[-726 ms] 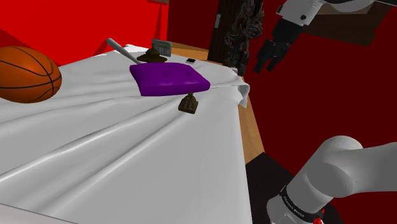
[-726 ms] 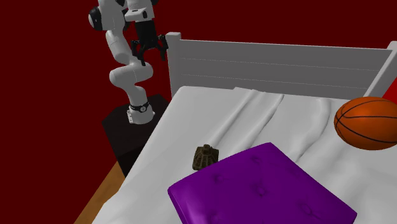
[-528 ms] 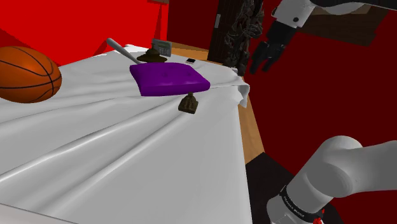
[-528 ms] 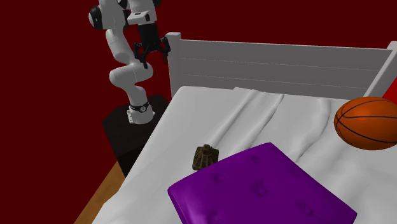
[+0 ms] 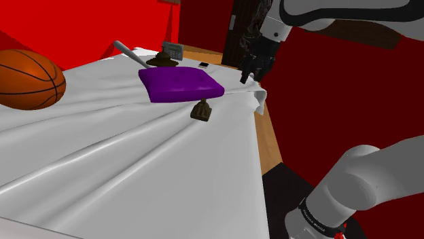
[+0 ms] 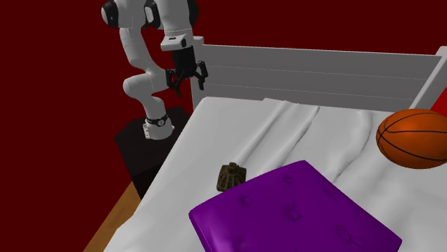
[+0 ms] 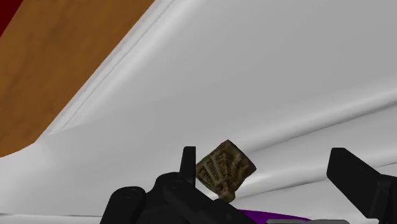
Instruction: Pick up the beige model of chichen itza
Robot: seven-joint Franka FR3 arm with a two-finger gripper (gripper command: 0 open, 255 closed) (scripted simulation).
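The small brown stepped-pyramid model (image 5: 201,110) sits on the rumpled white bedsheet (image 5: 136,170), near the edge of the bed that faces the arm. In the shoulder view it stands just beside the near corner of the flat purple square cushion (image 5: 180,83); whether the two touch we cannot tell. From the second exterior view we see the model (image 6: 231,176) from the other side, partly tucked behind the cushion's (image 6: 294,211) edge, in a fold of the sheet (image 6: 286,136).

The wrist view gives us the carved top and sides of the model (image 7: 224,168), with a purple sliver of the cushion (image 7: 254,216) beneath it and a strip of orange-brown wooden floor (image 7: 63,63) past the bed's edge. There the black two-finger gripper (image 7: 264,159) has its fingers (image 7: 356,178) standing wide apart, clasping nothing.

In the shoulder view the gripper (image 5: 250,70) hangs in the air over the bed's far corner, well apart from the model. The second exterior view places the gripper (image 6: 188,77) in front of a white slatted bed board (image 6: 315,68), above the black box stand (image 6: 147,147).

An orange basketball (image 5: 27,78) rests on the sheet, well apart from the model; we see the basketball (image 6: 415,138) in the second exterior view too.
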